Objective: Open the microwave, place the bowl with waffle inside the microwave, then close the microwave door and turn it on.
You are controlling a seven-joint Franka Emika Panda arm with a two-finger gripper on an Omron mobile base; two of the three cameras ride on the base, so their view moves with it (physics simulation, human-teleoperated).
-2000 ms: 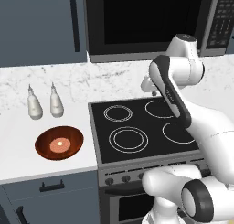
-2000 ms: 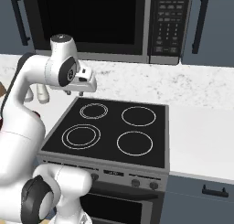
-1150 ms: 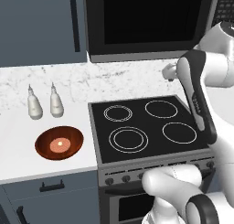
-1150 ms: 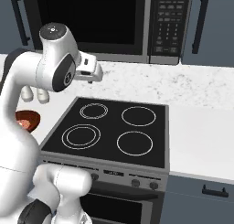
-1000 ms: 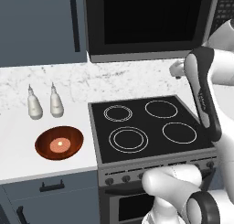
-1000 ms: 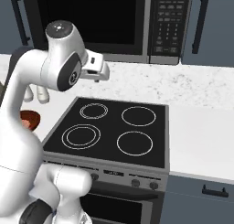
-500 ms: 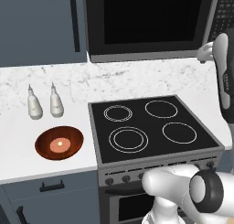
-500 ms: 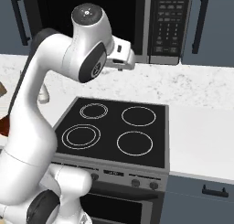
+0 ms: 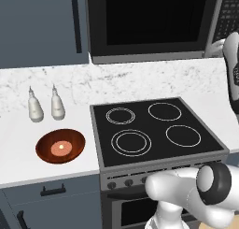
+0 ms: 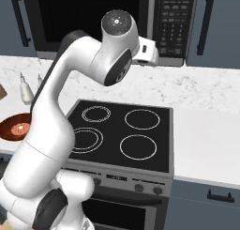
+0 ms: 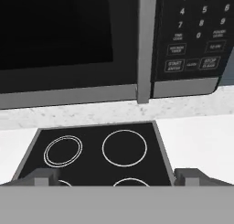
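Note:
The microwave (image 9: 154, 25) hangs above the stove with its door (image 11: 64, 35) shut; a grey vertical handle (image 11: 146, 45) separates the door from the keypad (image 11: 196, 35). My gripper (image 11: 116, 179) is open and holds nothing, its fingertips (image 11: 45, 177) wide apart. It is raised in front of the microwave's lower right part (image 10: 151, 54), level with the handle and keypad, and sits at the right edge of the left base view (image 9: 215, 48). The reddish-brown bowl (image 9: 60, 146) sits on the counter left of the stove, with the waffle (image 9: 60, 148) in it. My arm partly hides the bowl (image 10: 14, 127).
A black four-ring stovetop (image 9: 154, 130) lies below the microwave. Two pale bottles (image 9: 35, 109) (image 9: 57, 106) stand behind the bowl. Blue-grey cabinets with black bar handles (image 9: 74, 22) (image 10: 205, 22) flank the microwave. White marble counter (image 10: 206, 135) extends right of the stove.
My arm has swung up and to the right, from over the stove's back rings to the front of the microwave's right side. The gripper has stayed open. The bowl has not moved.

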